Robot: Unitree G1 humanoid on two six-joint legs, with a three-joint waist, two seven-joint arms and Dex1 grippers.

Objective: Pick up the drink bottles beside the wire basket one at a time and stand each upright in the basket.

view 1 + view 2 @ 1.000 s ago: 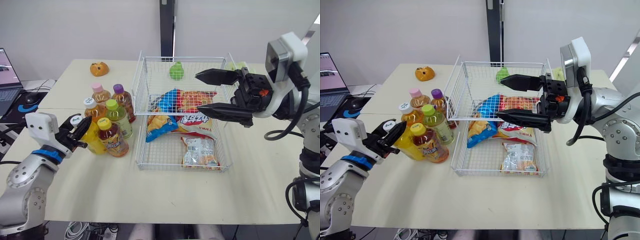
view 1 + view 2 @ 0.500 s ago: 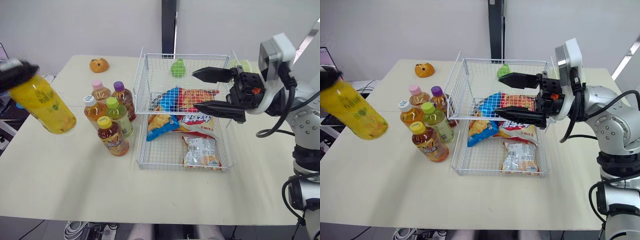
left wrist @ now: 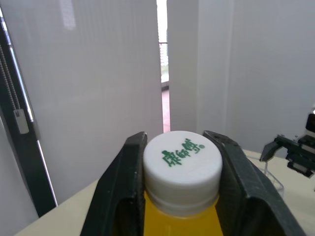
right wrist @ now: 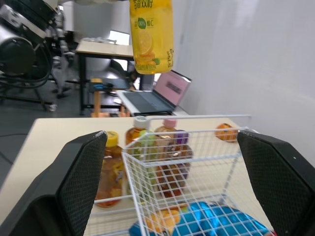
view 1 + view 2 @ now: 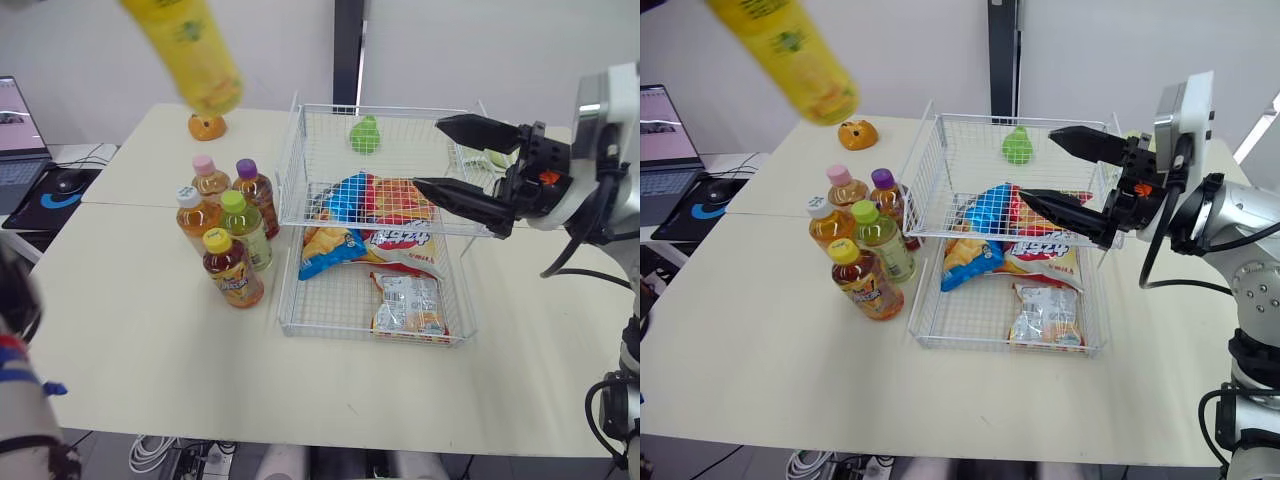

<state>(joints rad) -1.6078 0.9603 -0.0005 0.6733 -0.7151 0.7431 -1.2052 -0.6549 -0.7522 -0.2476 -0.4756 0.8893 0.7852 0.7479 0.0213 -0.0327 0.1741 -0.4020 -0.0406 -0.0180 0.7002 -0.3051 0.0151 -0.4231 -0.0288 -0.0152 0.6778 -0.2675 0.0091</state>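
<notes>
Yellow drink bottle [image 5: 190, 55] hangs high over the back left part of the tabletop [image 5: 150, 340], above the orange toy [image 5: 207, 126] and clear of everything.

- Left gripper [image 3: 181, 147]: fingers pinch the bottle at the neck, one on each side of the white cap [image 3: 182, 160].
- Long axis: tilted. Base points down and toward the basket side; cap end leans up and to the robot's left. In the right wrist view it looks close to upright, base down.
- Wire basket [image 5: 288, 200]: lies to the right of the bottle and well below it. The carry therefore looks like rightward first, then down, with the tilt taken out before release.
- Basket floor: snack bags [image 5: 380, 215] cover the middle, green toy [image 5: 365, 133] at the back. Bare mesh shows at the near left corner, likely the easiest place to stand it.
- Right gripper [image 5: 430, 152]: fingers spread wide, empty, hovering over the basket's right side. It is nearer the basket, but the left arm has the load.
- Five bottles [image 5: 232, 225] stand bunched just left of the basket, upright.
</notes>
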